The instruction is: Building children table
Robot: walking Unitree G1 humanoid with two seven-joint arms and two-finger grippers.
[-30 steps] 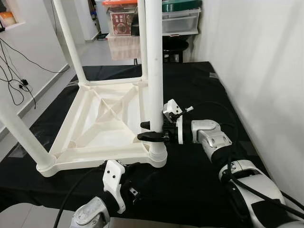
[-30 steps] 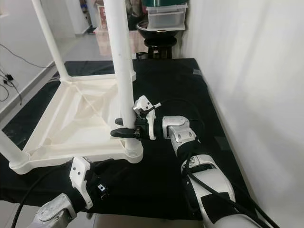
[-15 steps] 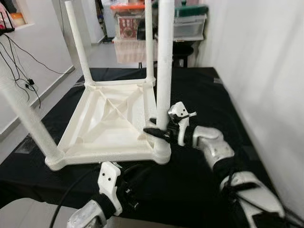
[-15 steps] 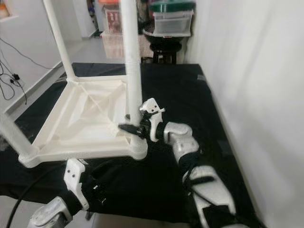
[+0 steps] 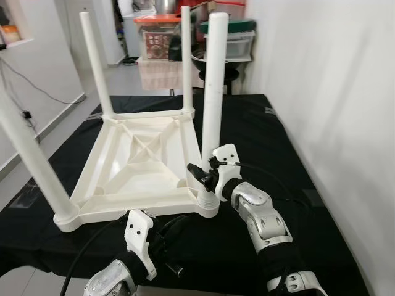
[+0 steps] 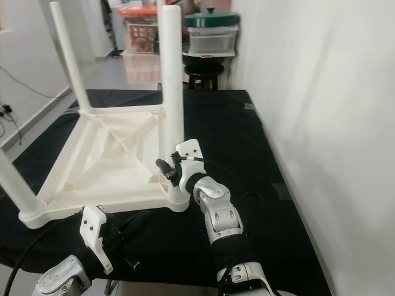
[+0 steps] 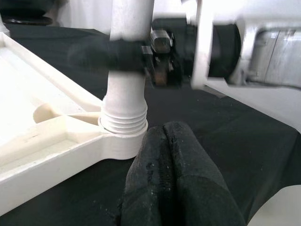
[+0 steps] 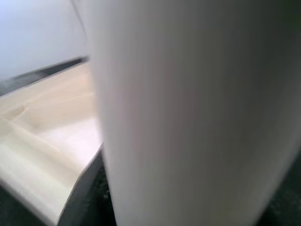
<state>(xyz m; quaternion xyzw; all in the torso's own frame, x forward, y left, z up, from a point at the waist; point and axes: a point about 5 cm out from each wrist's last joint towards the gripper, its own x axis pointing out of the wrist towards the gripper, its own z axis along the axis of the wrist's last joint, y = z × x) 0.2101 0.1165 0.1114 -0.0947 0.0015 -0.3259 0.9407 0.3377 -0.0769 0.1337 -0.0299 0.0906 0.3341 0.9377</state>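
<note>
— Right gripper (image 5: 199, 176)?
— Clamped on the table leg (image 5: 212, 105) just above its threaded socket; the right wrist view sees the white leg close up.
— Left gripper (image 7: 167, 141)?
— Fingers pressed together, just short of that socket — the upturned table (image 5: 139, 157) lies beyond on the black cloth (image 5: 247, 129).

**White children's table, upside down**

Lying top-down on a black cloth: a white plastic children's table (image 5: 139, 163), square underside up, braced with diagonal ribs. Standing upright at the corners, 4 round white legs. Nearest right leg (image 5: 212, 92) seated in its ribbed corner socket (image 7: 123, 123), clasped low down between the black fingers of the right hand (image 5: 199, 175). Near left leg (image 5: 31, 161) leaning outward in view.
</note>
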